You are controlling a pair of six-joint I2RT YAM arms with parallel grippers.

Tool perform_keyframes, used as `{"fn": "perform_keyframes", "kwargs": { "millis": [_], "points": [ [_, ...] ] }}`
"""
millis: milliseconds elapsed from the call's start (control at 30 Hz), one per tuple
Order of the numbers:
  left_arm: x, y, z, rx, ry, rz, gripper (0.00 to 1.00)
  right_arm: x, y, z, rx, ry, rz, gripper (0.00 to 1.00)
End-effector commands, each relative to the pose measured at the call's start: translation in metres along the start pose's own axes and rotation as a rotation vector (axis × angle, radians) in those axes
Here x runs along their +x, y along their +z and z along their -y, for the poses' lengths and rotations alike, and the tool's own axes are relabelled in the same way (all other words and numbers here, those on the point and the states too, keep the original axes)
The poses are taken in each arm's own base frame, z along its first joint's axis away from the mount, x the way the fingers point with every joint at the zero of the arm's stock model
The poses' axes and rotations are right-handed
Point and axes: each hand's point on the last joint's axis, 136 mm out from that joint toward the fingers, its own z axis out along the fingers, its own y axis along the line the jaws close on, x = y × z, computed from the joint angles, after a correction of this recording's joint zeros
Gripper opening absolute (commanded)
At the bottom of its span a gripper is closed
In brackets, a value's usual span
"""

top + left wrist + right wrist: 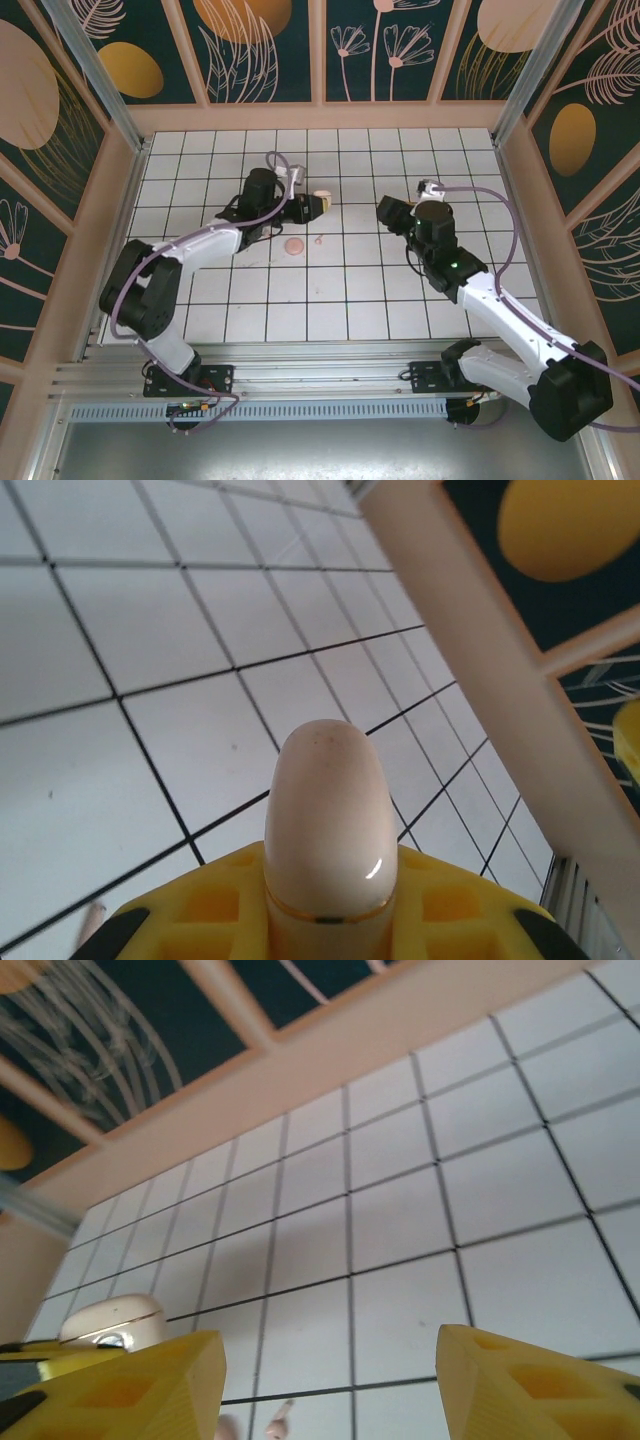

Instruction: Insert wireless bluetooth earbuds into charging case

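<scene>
My left gripper (pixel 317 204) is shut on the charging case (pixel 321 194), a pale pink rounded shell with a thin gold seam, held above the tiles. Up close the case (pixel 328 810) stands out from between the yellow fingers (pixel 205 905). One tiny pale-pink earbud (pixel 318 239) lies on the white floor just below it, and shows as well at the bottom of the right wrist view (pixel 278 1421). The second earbud is out of view. My right gripper (pixel 385 210) hovers open to the right, its yellow fingers (pixel 135 1385) wide apart with nothing between them; the held case (pixel 110 1320) appears at its left.
A flat round pink puck (pixel 295 245) lies on the tiles left of the earbud; what it is I cannot tell. Peach wooden walls (pixel 320 115) fence the tiled floor on three sides. Aluminium rails (pixel 300 380) run along the near edge by the arm bases.
</scene>
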Motion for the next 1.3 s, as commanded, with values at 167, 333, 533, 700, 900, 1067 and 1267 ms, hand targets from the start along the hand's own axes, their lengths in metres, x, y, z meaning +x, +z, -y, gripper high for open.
{"fn": "perform_keyframes", "kwargs": {
  "millis": [167,333,533,700,900,1067,1267],
  "points": [
    [0.031,0.062,-0.008,-0.104,-0.21,-0.195,0.16,0.014,-0.001,0.034,0.099,0.107,-0.023,0.58],
    [0.05,0.101,-0.004,-0.103,-0.239,-0.298,0.16,0.011,-0.01,0.044,0.12,0.119,0.002,0.59],
    [0.079,0.121,-0.002,-0.118,-0.262,-0.39,0.19,0.01,-0.023,0.055,0.135,0.154,0.035,0.58],
    [0.09,0.13,-0.009,-0.146,-0.287,-0.411,0.2,0.007,-0.031,0.059,0.131,0.157,0.055,0.58],
    [0.093,0.133,-0.019,-0.194,-0.292,-0.416,0.3,-0.002,-0.034,0.06,0.128,0.138,0.076,0.58],
    [0.092,0.139,-0.026,-0.235,-0.286,-0.429,0.36,-0.007,-0.034,0.058,0.114,0.132,0.071,0.58],
    [0.077,0.134,-0.03,-0.306,-0.228,-0.398,0.42,-0.013,-0.036,0.06,0.118,0.117,0.073,0.59]
  ]
}}
